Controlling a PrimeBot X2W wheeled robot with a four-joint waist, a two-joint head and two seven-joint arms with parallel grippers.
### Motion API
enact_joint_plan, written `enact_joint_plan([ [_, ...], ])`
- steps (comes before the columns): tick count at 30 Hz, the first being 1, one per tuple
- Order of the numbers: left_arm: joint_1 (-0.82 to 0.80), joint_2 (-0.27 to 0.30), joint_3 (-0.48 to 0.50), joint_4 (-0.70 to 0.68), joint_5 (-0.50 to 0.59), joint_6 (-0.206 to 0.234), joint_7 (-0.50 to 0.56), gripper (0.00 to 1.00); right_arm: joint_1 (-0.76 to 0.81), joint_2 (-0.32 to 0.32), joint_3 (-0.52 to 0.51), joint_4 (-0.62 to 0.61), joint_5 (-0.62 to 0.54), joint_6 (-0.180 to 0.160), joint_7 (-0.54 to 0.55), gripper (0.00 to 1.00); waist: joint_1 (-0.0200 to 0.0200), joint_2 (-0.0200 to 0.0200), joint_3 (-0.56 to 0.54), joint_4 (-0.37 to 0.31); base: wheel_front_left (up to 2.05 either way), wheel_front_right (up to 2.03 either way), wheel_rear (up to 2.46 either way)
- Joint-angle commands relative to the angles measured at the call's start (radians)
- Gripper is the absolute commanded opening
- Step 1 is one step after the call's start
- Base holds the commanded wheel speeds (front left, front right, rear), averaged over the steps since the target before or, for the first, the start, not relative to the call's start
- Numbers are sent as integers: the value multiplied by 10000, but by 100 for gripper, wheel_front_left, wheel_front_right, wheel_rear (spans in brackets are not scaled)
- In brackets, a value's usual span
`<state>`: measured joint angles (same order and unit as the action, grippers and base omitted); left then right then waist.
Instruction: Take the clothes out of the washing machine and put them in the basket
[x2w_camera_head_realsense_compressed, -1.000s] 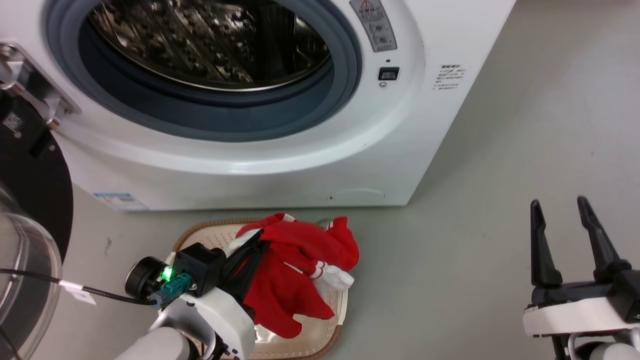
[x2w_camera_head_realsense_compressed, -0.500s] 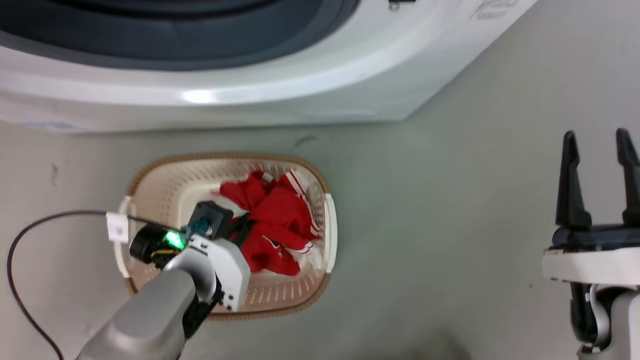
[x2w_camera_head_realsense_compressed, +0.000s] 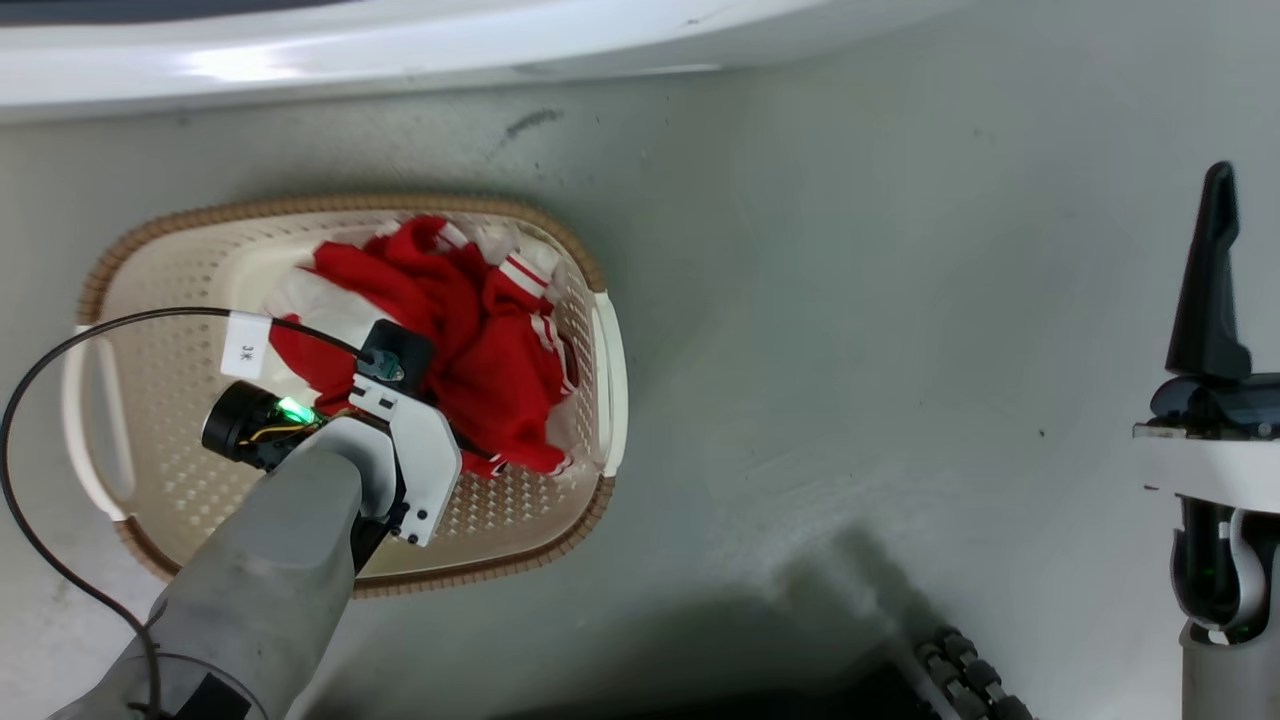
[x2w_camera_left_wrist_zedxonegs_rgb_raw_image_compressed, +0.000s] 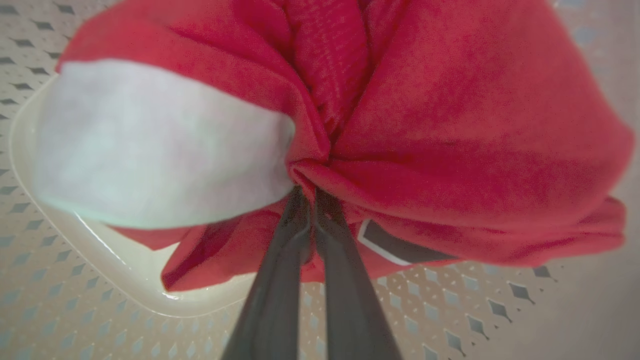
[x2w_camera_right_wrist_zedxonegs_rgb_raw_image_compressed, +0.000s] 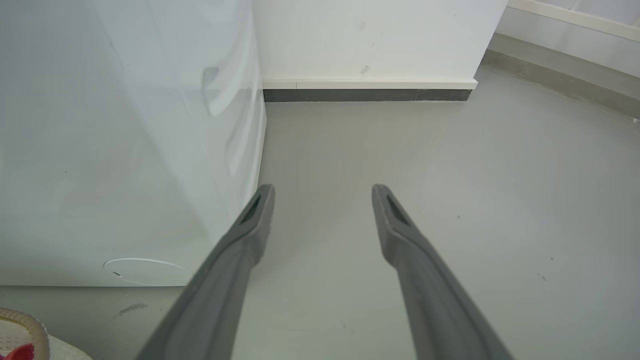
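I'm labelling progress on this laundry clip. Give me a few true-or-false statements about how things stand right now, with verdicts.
1. The clothes are within the basket. True.
2. The left gripper is open and clear of the fabric. False: its fingers are pinched together on a fold of the red fabric.
3. The right gripper is open and holds nothing. True.
4. The right gripper reaches into the basket. False: it is off to the side over the bare floor, next to the washing machine.
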<state>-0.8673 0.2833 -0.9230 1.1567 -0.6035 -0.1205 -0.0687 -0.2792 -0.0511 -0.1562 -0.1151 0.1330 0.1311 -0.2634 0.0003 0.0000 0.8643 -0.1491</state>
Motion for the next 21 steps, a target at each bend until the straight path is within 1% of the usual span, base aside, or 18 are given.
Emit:
enact_joint_plan([
  [1,-199,-84,-145,362,96,-36,141,0,-206,16,-53,-90,85,-7,-21,100,-3,0,516,-181,0,0,0],
  [4,-309,-187,-327,750,172,-59,267,0,-320,16,-57,-116,133,-7,-21,100,-3,0,652,-184,0,0,0],
  [7,-275,-232,-391,947,139,-69,174,0,-350,16,-22,-62,136,-7,-21,100,-3,0,638,-186,0,0,0],
  [8,-190,-248,-330,1004,32,-70,130,100,-361,15,-26,-26,180,-7,-21,100,-3,0,569,-186,0,0,0],
  [13,164,-399,-500,1119,94,-76,-439,100,-236,13,-79,144,201,-8,-22,100,-3,0,-107,-40,0,0,0],
  [16,388,-572,-455,1149,-26,-68,-1045,100,-25,13,-96,266,86,-8,-21,100,-3,0,-758,152,0,0,0],
  [21,893,-786,-512,1162,-52,-76,-1688,100,374,12,-13,463,-138,-8,-21,100,-3,0,-1914,437,0,0,0],
])
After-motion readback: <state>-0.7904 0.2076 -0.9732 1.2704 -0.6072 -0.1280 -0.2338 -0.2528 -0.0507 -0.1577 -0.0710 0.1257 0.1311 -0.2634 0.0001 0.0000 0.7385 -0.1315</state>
